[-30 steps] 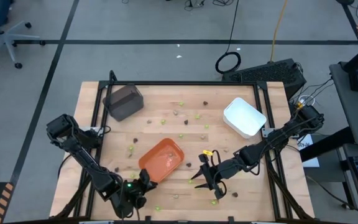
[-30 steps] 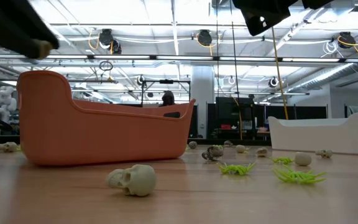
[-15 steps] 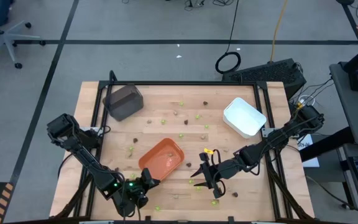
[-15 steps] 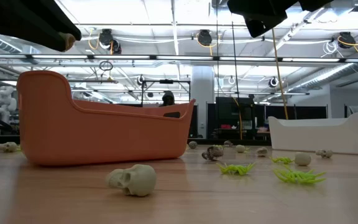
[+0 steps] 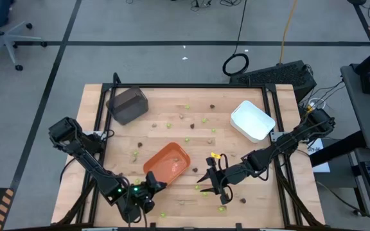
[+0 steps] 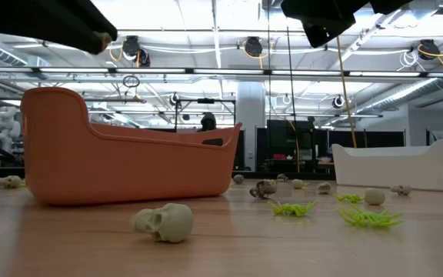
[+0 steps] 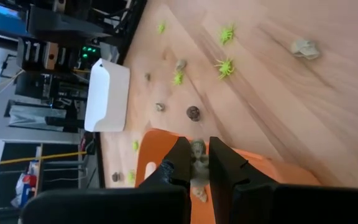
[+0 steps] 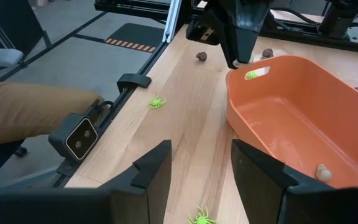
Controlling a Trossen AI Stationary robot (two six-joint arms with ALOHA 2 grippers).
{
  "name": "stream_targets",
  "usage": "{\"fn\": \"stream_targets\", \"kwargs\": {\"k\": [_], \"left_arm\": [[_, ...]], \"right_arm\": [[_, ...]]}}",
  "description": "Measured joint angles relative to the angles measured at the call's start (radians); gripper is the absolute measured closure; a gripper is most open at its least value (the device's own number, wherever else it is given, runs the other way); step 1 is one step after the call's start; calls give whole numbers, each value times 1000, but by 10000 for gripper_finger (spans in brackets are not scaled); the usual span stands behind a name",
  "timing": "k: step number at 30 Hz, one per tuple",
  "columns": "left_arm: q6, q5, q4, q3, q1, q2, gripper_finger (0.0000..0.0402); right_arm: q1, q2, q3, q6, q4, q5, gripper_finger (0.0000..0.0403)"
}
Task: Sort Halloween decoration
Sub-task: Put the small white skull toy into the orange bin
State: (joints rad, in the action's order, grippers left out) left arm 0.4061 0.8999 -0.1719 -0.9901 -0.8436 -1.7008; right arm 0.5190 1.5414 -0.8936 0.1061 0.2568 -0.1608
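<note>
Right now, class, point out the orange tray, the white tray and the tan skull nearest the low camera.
orange tray [image 6: 121,165], low view, on its long side wall.
white tray [image 5: 252,120], high view, on its floor.
tan skull [image 6: 164,222], low view, on its cranium.

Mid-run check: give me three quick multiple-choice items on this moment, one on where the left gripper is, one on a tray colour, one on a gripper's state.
1. Where is the left gripper?
A. Over the near end of the orange tray
B. Over the white tray
C. Beside the dark grey tray

2. What colour is the tray nearest the right gripper?
A. White
B. Orange
C. Dark grey

3. How is the left gripper?
A. Open and empty
B. Shut on a lime-green spider
C. Shut on a tan-grey piece

Answers: 1 A, the left wrist view shows orange under the fingers; 2 B, in the high view the orange tray lies just beside it; 3 C, a tan-grey piece sits pinched between the fingers.
</note>
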Motion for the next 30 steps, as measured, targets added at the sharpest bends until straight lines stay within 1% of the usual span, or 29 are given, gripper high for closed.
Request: {"fn": "stream_targets", "kwargs": {"k": [8, 15, 22, 30], "left_arm": [[-11, 18, 69, 0, 0, 0, 383], [-91, 22, 156, 0, 2, 0, 383], [-309, 23, 166, 0, 16, 0, 383], [-646, 23, 166, 0, 55, 0, 383]], "right_arm": [[0, 0, 0, -1, -4, 0, 252], [0, 0, 0, -13, -22, 0, 252], [0, 0, 0, -19, -23, 0, 252], [0, 0, 0, -43, -23, 0, 252]]}}
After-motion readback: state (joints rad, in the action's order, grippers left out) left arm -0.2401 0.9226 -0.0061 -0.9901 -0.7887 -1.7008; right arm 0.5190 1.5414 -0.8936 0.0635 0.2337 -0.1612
